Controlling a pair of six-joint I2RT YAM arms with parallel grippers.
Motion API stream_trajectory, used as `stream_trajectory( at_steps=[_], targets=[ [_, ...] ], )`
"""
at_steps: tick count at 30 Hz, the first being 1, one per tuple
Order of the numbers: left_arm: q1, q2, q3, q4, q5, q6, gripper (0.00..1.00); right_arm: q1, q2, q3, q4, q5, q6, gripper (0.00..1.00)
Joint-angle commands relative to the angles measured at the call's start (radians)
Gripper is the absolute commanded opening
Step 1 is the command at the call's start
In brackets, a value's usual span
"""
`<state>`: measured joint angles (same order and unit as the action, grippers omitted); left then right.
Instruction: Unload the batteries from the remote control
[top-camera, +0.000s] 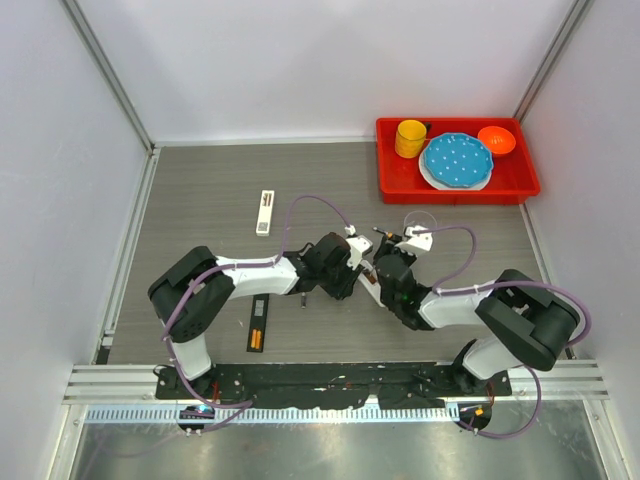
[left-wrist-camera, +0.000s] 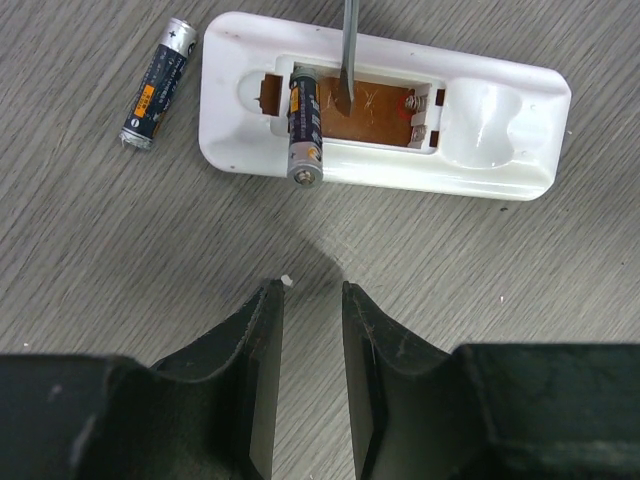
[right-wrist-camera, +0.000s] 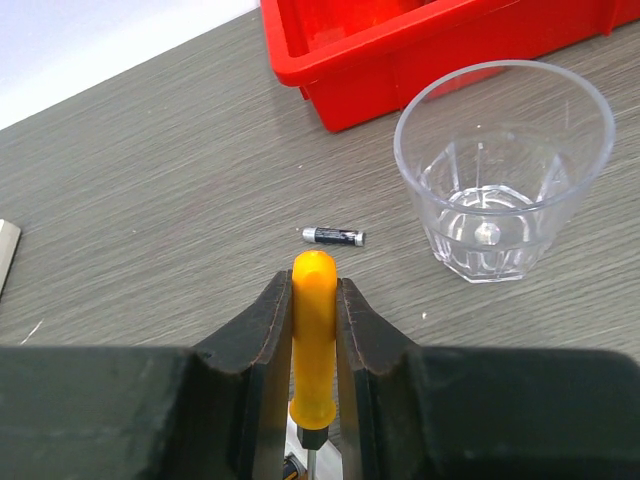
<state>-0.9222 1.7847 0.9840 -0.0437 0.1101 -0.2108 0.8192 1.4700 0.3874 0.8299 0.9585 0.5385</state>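
Note:
The white remote control (left-wrist-camera: 500, 120) lies back-up on the table with its battery bay open. One dark battery (left-wrist-camera: 304, 125) sits tilted at the bay's left end, its silver tip sticking out over the near edge. A second battery (left-wrist-camera: 158, 83) lies loose on the table left of the remote; a third, farther from the remote, shows in the right wrist view (right-wrist-camera: 334, 236). My right gripper (right-wrist-camera: 314, 280) is shut on the orange-handled screwdriver (right-wrist-camera: 314, 340), and its blade (left-wrist-camera: 348, 55) rests in the bay beside the battery. My left gripper (left-wrist-camera: 312, 290) is open and empty, just in front of the remote.
A clear plastic cup (right-wrist-camera: 500, 170) stands to the right, beyond the remote. A red tray (top-camera: 457, 185) with a yellow cup, blue plate and orange bowl is at the back right. Another white remote (top-camera: 264, 213) and a black bar with an orange piece (top-camera: 258, 325) lie on the left.

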Motion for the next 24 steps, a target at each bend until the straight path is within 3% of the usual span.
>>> stream_trajectory(
  at_steps=[1, 7, 14, 22, 24],
  targets=[
    [0.005, 0.015, 0.018, -0.012, 0.020, -0.012, 0.33, 0.015, -0.008, 0.033, 0.052, 0.140, -0.058, 0.01],
    [0.005, 0.018, 0.021, -0.016, 0.023, -0.012, 0.33, 0.040, 0.079, 0.073, 0.089, 0.172, -0.072, 0.01],
    [0.005, 0.022, 0.025, -0.019, 0.028, -0.012, 0.33, 0.097, 0.237, 0.154, 0.233, 0.362, -0.188, 0.01],
    [0.005, 0.013, 0.018, -0.013, 0.013, -0.012, 0.33, 0.139, 0.380, 0.133, 0.728, 0.459, -0.417, 0.01],
    [0.005, 0.015, 0.018, -0.013, 0.013, -0.013, 0.33, 0.144, 0.378, 0.134, 0.756, 0.468, -0.451, 0.01]
  ],
)
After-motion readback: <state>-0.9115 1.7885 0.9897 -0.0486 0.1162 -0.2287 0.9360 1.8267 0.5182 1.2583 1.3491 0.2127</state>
